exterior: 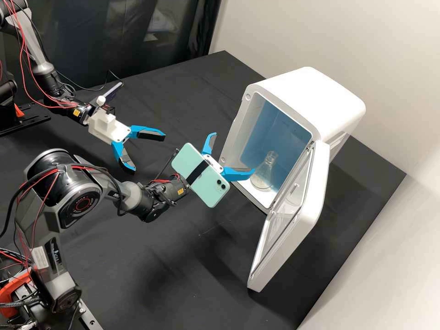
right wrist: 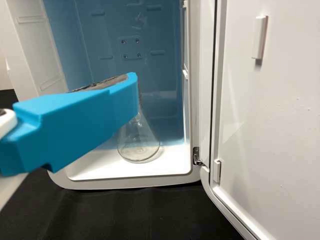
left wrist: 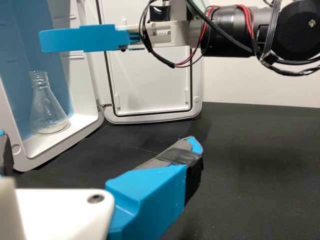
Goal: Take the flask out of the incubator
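Right then, the clear glass conical flask stood upright on the floor of the white box-shaped incubator with the pale blue interior, which sat near the right edge of the black tabletop. Its white door hung wide open, swung out towards the near edge.

On my right wrist feed the flask sat towards the back of the chamber, partly behind one blue finger of that arm.

From the high camera I saw the right end effector at the open front of the incubator, its two fingers spread apart. The lower finger's tip lay just beside the flask, and I could not tell whether they touched. A mint green phone was strapped to that wrist with a black band.

The left end effector hovered over the middle of the tabletop, well apart from the incubator, its fingers likewise spread with nothing between them.

My left wrist feed looked across its own finger to the flask in the chamber, with a right finger above it.
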Controlling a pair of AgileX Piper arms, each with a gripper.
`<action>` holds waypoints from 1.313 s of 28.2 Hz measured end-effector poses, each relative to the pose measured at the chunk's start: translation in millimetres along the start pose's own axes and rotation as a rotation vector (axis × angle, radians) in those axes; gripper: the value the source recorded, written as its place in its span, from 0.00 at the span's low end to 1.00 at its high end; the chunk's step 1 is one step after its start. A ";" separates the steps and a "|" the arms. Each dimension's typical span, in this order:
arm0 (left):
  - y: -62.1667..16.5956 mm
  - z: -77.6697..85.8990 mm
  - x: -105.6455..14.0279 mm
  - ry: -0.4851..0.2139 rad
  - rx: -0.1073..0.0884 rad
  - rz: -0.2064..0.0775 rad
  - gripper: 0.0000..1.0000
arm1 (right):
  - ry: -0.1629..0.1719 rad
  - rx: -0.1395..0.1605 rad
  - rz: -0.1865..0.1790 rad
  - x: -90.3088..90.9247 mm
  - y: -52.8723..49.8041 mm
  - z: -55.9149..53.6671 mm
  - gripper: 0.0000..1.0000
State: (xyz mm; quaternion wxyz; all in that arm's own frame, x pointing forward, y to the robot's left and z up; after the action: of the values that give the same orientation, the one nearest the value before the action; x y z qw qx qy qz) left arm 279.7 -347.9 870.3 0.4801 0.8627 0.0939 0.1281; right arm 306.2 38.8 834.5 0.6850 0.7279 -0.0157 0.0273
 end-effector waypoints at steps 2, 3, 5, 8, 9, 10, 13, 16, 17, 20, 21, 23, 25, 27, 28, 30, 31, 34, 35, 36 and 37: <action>-0.2 -0.6 -1.4 0.003 0.000 -0.001 1.00 | 0.000 0.000 0.000 0.0 0.0 0.0 1.00; 0.2 -1.5 -3.0 0.005 0.000 -0.001 1.00 | 0.000 0.000 0.000 0.0 0.0 0.0 1.00; 1.1 -2.3 -4.4 0.006 0.002 0.001 1.00 | -0.002 0.004 0.002 0.0 0.2 0.1 1.00; 4.5 -3.4 -5.3 0.008 0.003 0.017 1.00 | -0.002 0.006 0.002 0.0 0.2 0.1 1.00; 5.1 -3.2 -5.3 0.006 0.003 0.025 1.00 | -0.002 0.006 0.002 0.0 0.2 0.1 1.00; 5.6 -3.1 -5.3 0.005 0.003 0.030 1.00 | -0.002 0.006 0.002 0.0 0.2 0.1 1.00; 7.3 -2.6 -5.8 0.003 0.004 0.038 1.00 | -0.002 0.006 0.001 0.7 -1.0 1.5 1.00; 7.6 -2.3 -7.6 0.001 0.004 0.045 1.00 | -0.014 0.006 -0.008 5.9 -5.6 6.6 1.00; 7.4 -2.3 -7.9 0.000 0.003 0.045 1.00 | -0.020 0.008 -0.008 8.8 -6.8 8.3 1.00; 7.6 -2.2 -7.9 0.000 0.003 0.048 1.00 | -0.050 0.006 -0.017 20.7 -13.0 18.8 1.00; 7.6 -2.2 -7.9 0.000 0.003 0.048 1.00 | -0.058 0.009 -0.017 24.2 -14.7 21.4 1.00; 7.6 -2.2 -7.9 0.000 0.003 0.048 1.00 | -0.069 0.004 -0.019 30.7 -16.9 24.5 1.00; 7.6 -2.2 -7.9 0.000 0.003 0.048 1.00 | -0.085 -0.011 -0.022 39.2 -20.0 29.0 1.00; 7.6 -2.2 -7.9 0.000 0.003 0.048 1.00 | -0.093 -0.017 -0.018 45.9 -20.5 30.6 1.00; 7.6 -2.2 -7.9 0.000 0.003 0.048 1.00 | -0.101 -0.018 -0.016 49.5 -20.8 31.7 1.00; 7.6 -2.2 -7.9 0.000 0.003 0.048 1.00 | -0.118 -0.022 -0.010 58.3 -21.4 34.3 1.00; 7.6 -2.2 -7.9 0.000 0.003 0.048 1.00 | -0.124 -0.026 -0.005 62.0 -20.9 34.8 1.00; 7.6 -2.2 -7.9 0.000 0.003 0.048 1.00 | -0.140 -0.021 0.005 71.6 -19.4 35.3 1.00; 7.6 -2.2 -7.9 0.000 0.003 0.048 1.00 | -0.143 -0.027 0.010 74.6 -19.3 35.9 1.00; 7.6 -2.2 -7.9 0.000 0.003 0.048 1.00 | -0.142 -0.031 0.020 79.7 -19.9 35.1 1.00; 7.6 -2.2 -7.9 0.000 0.003 0.048 1.00 | -0.147 -0.032 0.027 83.0 -19.6 34.7 1.00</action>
State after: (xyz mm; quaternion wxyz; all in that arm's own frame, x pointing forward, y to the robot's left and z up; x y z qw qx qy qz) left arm 271.8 -352.3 876.9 0.4754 0.8656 0.0733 0.1393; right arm 390.9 6.7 818.0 0.6930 0.7167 -0.0761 -0.0171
